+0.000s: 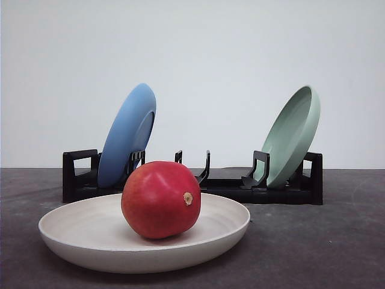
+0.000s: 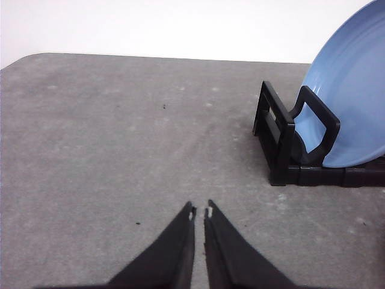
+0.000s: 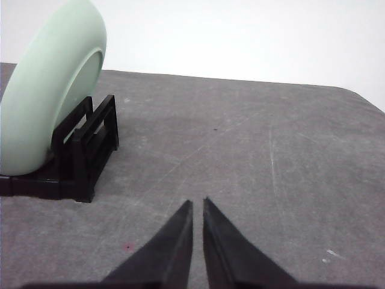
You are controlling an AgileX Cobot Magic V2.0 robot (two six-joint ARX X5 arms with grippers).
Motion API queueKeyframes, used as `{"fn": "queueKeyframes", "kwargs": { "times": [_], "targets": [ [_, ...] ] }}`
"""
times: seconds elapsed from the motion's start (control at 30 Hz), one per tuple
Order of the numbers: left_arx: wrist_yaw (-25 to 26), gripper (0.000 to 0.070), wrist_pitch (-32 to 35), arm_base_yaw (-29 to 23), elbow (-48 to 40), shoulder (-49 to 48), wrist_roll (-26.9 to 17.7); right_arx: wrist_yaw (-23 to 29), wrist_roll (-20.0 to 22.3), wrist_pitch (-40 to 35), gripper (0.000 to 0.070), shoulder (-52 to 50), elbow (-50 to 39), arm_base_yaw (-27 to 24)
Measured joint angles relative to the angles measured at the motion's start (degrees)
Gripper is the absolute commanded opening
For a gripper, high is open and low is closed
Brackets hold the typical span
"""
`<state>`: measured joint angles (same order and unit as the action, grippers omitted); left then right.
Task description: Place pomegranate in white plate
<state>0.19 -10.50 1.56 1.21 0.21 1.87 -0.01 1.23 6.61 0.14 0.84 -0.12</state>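
Note:
The red pomegranate (image 1: pixel 160 198) rests inside the white plate (image 1: pixel 72 232) near the front of the grey table, its tan stem scar facing right. My left gripper (image 2: pixel 200 211) hovers over bare table, shut with nothing between its black fingers, left of the rack end holding the blue plate. My right gripper (image 3: pixel 197 203) is likewise shut and empty, over bare table to the right of the rack end holding the green plate.
A black dish rack (image 1: pixel 198 180) stands behind the white plate, with a blue plate (image 1: pixel 127 135) leaning at its left end and a pale green plate (image 1: pixel 293 135) at its right end. A white wall backs the table.

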Motion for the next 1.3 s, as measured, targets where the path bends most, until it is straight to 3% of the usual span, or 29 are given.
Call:
{"fn": "queueKeyframes", "kwargs": {
  "times": [1.3],
  "targets": [
    [0.00, 0.0005, 0.00, 0.00, 0.00, 0.00, -0.37, 0.00, 0.00, 0.00, 0.0026, 0.00, 0.00, 0.00]
  ]
}}
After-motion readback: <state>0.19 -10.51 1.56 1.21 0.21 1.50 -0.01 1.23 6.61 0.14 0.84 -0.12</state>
